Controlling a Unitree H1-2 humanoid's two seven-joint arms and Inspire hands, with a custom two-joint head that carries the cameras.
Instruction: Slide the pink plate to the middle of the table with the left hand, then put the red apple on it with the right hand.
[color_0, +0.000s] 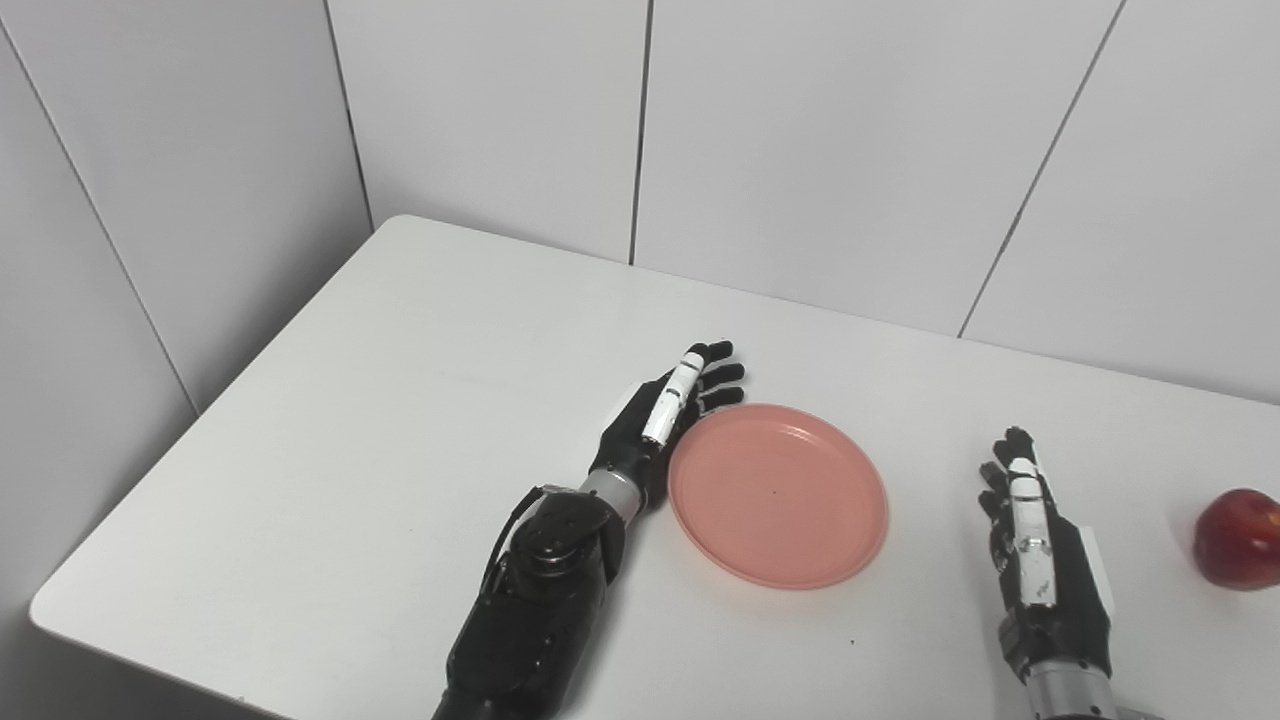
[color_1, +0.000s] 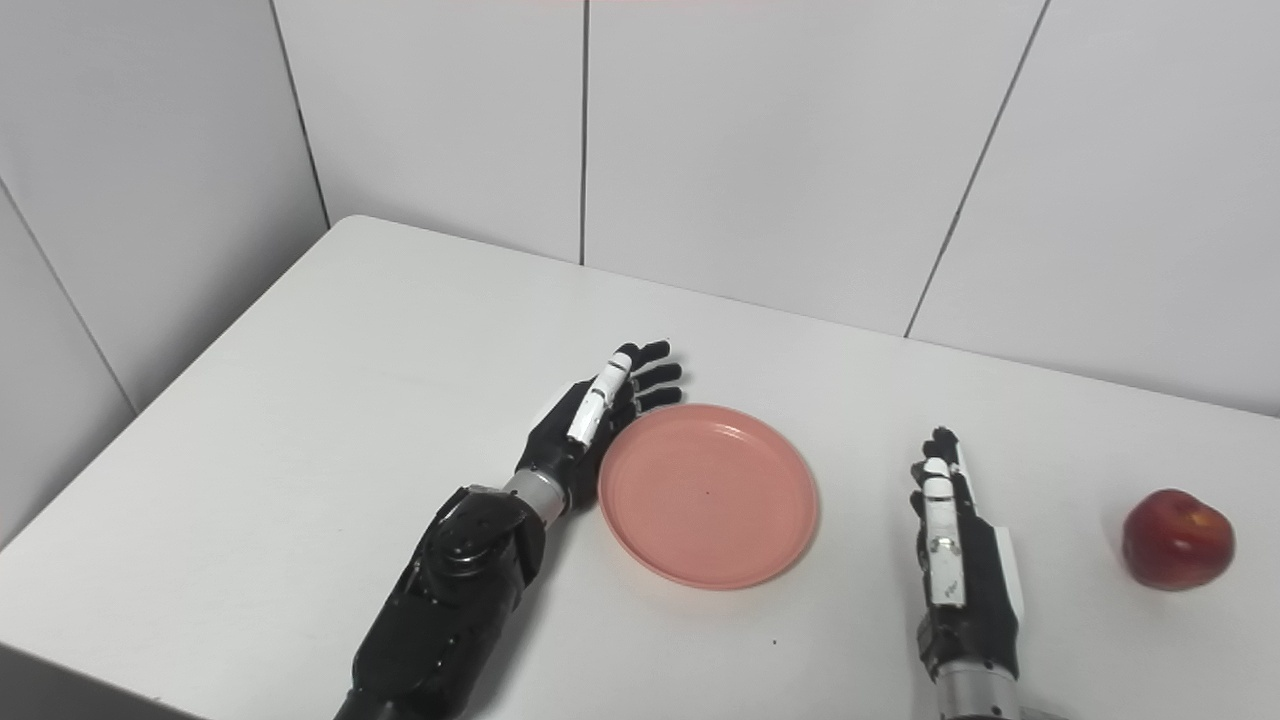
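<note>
Left hand (color_0: 665, 415) lay on its edge, touching the plate (color_0: 778, 494) at its nine o'clock rim; right hand (color_0: 1035, 545) rested empty, apple (color_0: 1238, 538) at its three o'clock.

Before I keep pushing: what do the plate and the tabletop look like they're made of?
The pink plate looks like thin moulded plastic: even colour, satin sheen, shallow raised rim, faint concentric rings. The table looks like smooth white laminate or painted board, matte with soft reflections and a rounded corner; its core can't be told. Left hand rests against the plate's rim.
</note>
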